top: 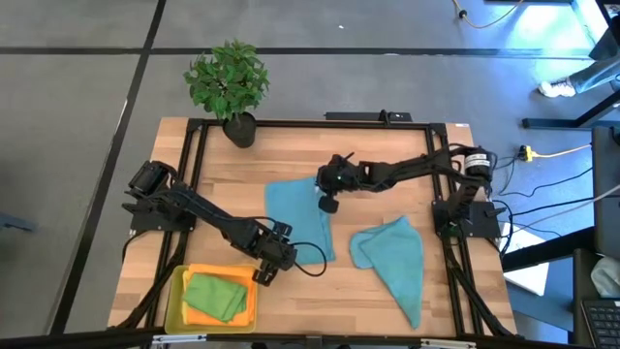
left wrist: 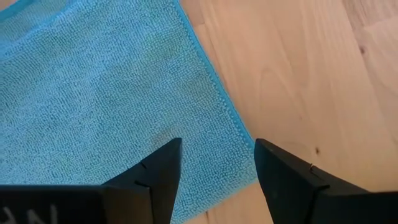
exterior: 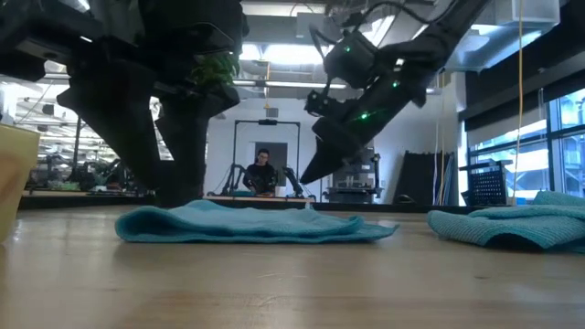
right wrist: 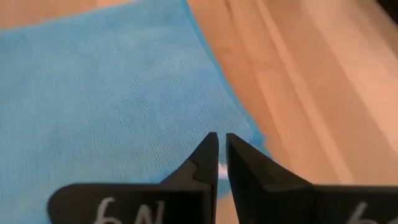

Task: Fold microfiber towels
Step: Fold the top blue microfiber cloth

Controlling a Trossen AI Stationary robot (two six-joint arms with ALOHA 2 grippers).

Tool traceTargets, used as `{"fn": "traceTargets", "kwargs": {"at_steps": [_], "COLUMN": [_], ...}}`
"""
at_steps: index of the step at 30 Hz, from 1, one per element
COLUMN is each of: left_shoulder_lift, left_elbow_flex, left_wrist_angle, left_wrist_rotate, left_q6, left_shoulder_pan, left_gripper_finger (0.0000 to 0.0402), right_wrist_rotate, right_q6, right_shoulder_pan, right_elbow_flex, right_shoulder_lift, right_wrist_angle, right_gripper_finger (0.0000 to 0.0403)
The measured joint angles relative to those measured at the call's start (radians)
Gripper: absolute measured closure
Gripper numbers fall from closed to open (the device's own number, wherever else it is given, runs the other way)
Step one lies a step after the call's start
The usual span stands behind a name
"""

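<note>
The left gripper (left wrist: 214, 171) stands with its jaws part open, hanging over the near corner of the flat teal towel (top: 300, 218), the hemmed edge showing between the fingers. The right gripper (right wrist: 222, 165) has its jaws drawn almost together with nothing between them, poised over the far edge of that same towel.

This towel lies spread near the middle of the wooden table (top: 387, 291). I judge it light, limp and a little grippy on the wood, so it should drag and bunch instead of sliding cleanly; the hemmed corners look the best places to pinch, one for each gripper, lifting both together so the cloth folds over itself.

To the right of the flat towel, apart from it, lies a second teal towel (top: 392, 260), rumpled and not yet squared. To its left and nearer the table's front edge stands a yellow tray (top: 174, 291) with a folded green towel (top: 215, 296) in it; something orange seems to lie under the green, though it is hard to make out. No yellow towel can be picked out. The arms cover part of the flat towel, so its full outline is uncertain.
</note>
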Motion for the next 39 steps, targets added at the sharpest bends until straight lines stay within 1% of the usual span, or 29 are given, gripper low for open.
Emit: {"fn": "traceTargets", "kwargs": {"at_steps": [4,7,11,13,18,21,24,28,33,39], "left_shoulder_lift": [0.000,0.000,-0.001,-0.001,-0.001,-0.001,-0.001,-0.001,0.000,0.000], "left_elbow_flex": [0.000,0.000,0.000,0.000,0.000,0.000,0.000,0.000,0.000,0.000], "left_wrist_angle": [0.009,0.014,0.011,0.013,0.010,0.008,0.000,-0.050,-0.070,-0.038], "left_wrist_rotate": [-0.003,-0.011,-0.018,-0.020,-0.021,-0.023,-0.065,-0.125,-0.129,-0.102], "left_q6": [0.013,0.015,0.018,0.019,0.034,0.038,0.040,0.032,0.009,0.007], "left_shoulder_pan": [0.000,0.001,0.005,0.007,0.007,0.006,0.007,0.007,0.013,0.013], "left_gripper_finger": [0.0209,0.0209,0.0209,0.0209,0.0209,0.0209,0.0209,0.0209,0.0209,0.0209], "right_wrist_rotate": [-0.063,-0.069,-0.067,-0.050,0.049,0.073,0.098,0.101,0.081,0.132], "right_q6": [-0.012,-0.026,-0.023,0.000,0.061,0.086,0.135,0.172,0.187,0.185], "right_shoulder_pan": [-0.023,-0.032,-0.045,-0.055,-0.079,-0.085,-0.086,-0.086,-0.076,-0.040], "right_elbow_flex": [0.001,0.001,0.001,0.001,0.004,0.006,0.006,0.005,0.000,-0.001], "right_shoulder_lift": [0.047,0.077,0.112,0.120,0.117,0.116,0.116,0.116,0.082,-0.024], "right_wrist_angle": [0.041,0.058,0.073,0.048,-0.030,-0.056,-0.071,-0.075,-0.108,-0.186], "right_gripper_finger": [0.0386,0.0397,0.0396,0.0392,0.0394,0.0399,0.0397,0.0392,0.0392,0.0391]}}
